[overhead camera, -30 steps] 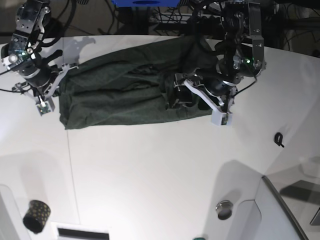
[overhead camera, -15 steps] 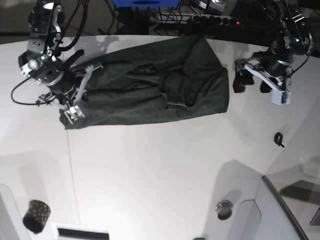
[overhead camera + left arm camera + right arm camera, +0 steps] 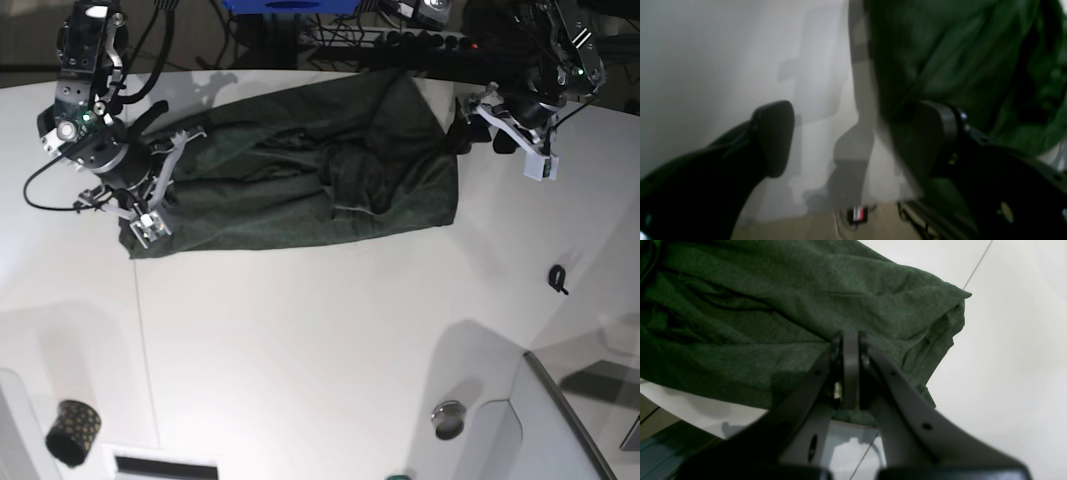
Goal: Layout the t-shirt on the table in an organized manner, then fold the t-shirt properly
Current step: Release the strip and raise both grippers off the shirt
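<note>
- We see the right gripper (image 3: 850, 373) with its two fingers pressed flat together, no gap between them; dark green cloth is bunched just past their tips, yet we cannot tell whether any fabric is pinched between them
- In the base view this right gripper (image 3: 150, 215) sits at the left end of the t-shirt (image 3: 300, 175), over its near-left corner
- The left gripper (image 3: 853, 140) has its fingers (image 3: 773, 136) spread wide apart with nothing between them but bare white surface; one finger stands over the table, the other is in front of the shirt's edge in the wrist view, and contact cannot be judged through the blur
- In the base view the left gripper (image 3: 480, 130) hangs just beside the shirt's far-right corner
- The t-shirt (image 3: 773, 306) lies on the table (image 3: 320, 340) towards the far side, stretched left to right as a long, rumpled band; folds and creases gather in its middle, and its right end is wider than its left
- Farther out, a small black clip (image 3: 558, 278) lies on the table to the right, well apart from the shirt; a dark patterned cup (image 3: 72, 432) stands at the near-left, and a small round metal disc (image 3: 449, 416) sits near the right, close to a panel seam
</note>
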You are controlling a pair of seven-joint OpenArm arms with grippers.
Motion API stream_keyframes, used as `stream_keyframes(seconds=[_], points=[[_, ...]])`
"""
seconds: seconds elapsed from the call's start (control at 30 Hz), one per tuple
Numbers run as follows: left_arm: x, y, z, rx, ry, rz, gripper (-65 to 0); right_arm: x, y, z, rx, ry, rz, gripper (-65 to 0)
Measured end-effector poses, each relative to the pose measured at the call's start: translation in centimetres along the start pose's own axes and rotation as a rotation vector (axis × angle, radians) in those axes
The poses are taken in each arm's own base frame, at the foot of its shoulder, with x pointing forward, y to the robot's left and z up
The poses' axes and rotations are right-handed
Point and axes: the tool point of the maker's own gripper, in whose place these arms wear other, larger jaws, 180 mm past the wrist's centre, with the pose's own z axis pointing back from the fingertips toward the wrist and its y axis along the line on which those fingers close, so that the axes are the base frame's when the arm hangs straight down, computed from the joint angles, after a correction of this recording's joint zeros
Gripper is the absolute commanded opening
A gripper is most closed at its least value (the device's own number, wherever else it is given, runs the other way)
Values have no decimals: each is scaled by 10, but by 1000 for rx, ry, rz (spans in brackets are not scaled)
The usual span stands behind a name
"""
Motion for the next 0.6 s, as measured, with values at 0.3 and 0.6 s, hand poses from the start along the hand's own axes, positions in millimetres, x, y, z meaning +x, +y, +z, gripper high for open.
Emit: stream_keyframes(seconds=[0.3, 0.6], points=[[1, -1, -1, -4, -1, 2, -128, -12, -32, 3, -71, 0, -132, -594], [10, 39, 22, 102, -37, 22, -130, -57, -104, -3, 36, 43, -543, -183]])
